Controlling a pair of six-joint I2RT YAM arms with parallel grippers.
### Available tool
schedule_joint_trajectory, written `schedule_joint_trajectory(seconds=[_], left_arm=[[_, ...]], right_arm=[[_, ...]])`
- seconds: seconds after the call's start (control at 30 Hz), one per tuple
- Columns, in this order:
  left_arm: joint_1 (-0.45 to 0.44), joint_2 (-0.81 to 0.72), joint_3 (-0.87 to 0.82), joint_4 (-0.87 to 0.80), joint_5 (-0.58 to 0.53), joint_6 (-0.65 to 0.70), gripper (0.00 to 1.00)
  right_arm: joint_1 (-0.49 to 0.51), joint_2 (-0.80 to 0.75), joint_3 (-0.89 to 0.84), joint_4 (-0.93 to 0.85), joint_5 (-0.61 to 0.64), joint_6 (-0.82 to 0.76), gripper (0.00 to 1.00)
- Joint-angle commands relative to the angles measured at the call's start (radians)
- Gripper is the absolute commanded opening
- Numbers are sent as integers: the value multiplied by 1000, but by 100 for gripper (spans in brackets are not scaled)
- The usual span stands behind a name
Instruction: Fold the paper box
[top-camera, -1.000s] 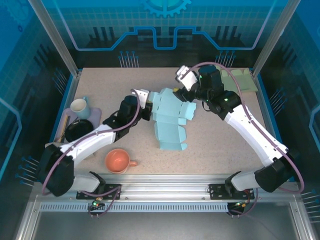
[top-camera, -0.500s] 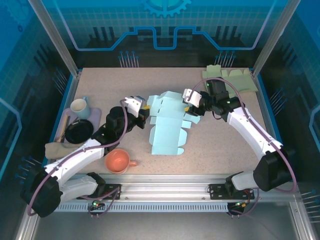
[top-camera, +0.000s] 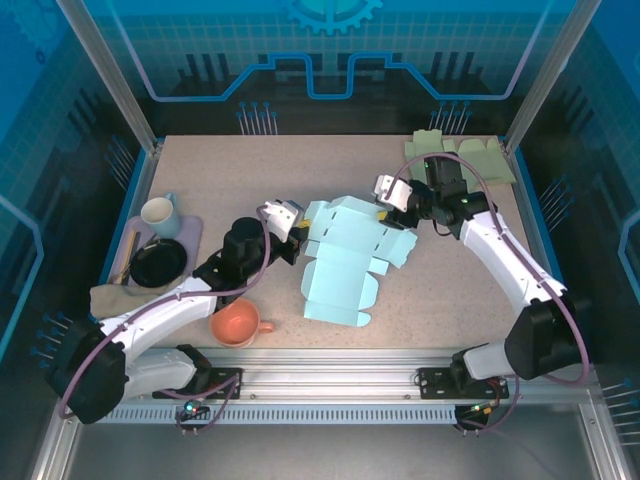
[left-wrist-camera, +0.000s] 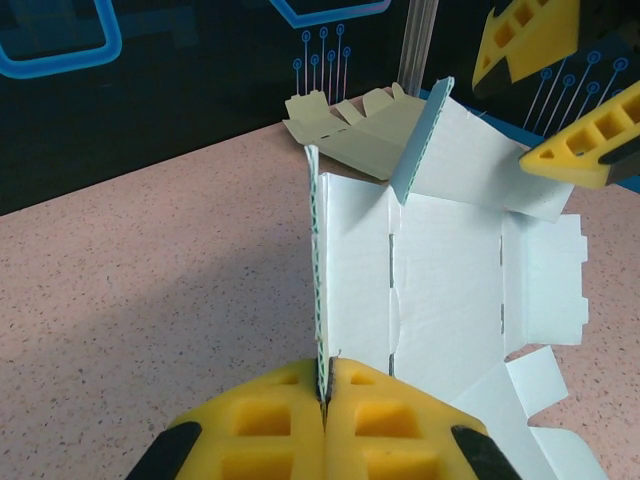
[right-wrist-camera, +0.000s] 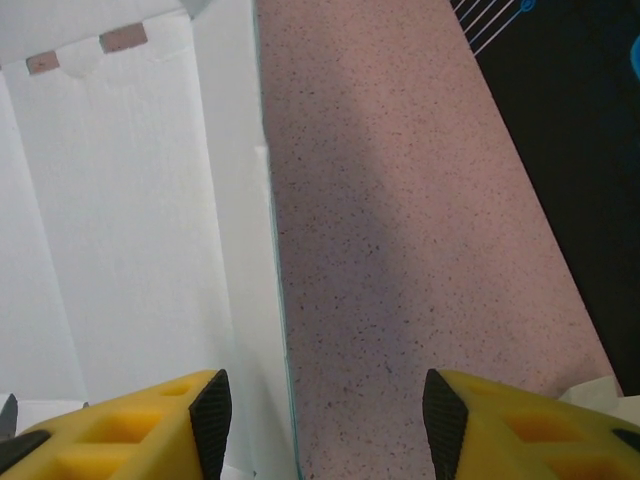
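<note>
The light blue paper box (top-camera: 345, 255) lies partly unfolded in the middle of the table, its white inside (left-wrist-camera: 440, 290) facing up. My left gripper (top-camera: 298, 232) is shut on the box's left flap, which stands upright, pinched at its lower edge between the yellow pads (left-wrist-camera: 325, 400). My right gripper (top-camera: 392, 200) hovers open at the box's far right corner. In the right wrist view a raised panel (right-wrist-camera: 150, 230) fills the left side, and its thin edge runs between the spread fingers of that gripper (right-wrist-camera: 325, 420) without touching either pad.
Flat green cardboard blanks (top-camera: 470, 158) lie at the back right corner. An orange cup (top-camera: 236, 322) sits near the front edge by the left arm. A pale mug (top-camera: 160, 212) and a black bowl (top-camera: 158, 262) rest on a purple mat at the left.
The box has shifted and its left flap now stands up in the left gripper. The left gripper moved a little toward the front. The right gripper drifted slightly toward the box's right corner.
</note>
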Motion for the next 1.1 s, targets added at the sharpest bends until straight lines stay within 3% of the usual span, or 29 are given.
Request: schedule_joint_trajectory(seconds=[0.0, 1.07], left_arm=[[-7, -2, -9, 56, 13, 29, 0], [-6, -34, -34, 73, -29, 34, 0]], right_arm=[[-15, 27, 35, -75, -76, -39, 56], [-35, 131, 135, -239, -97, -53, 43]])
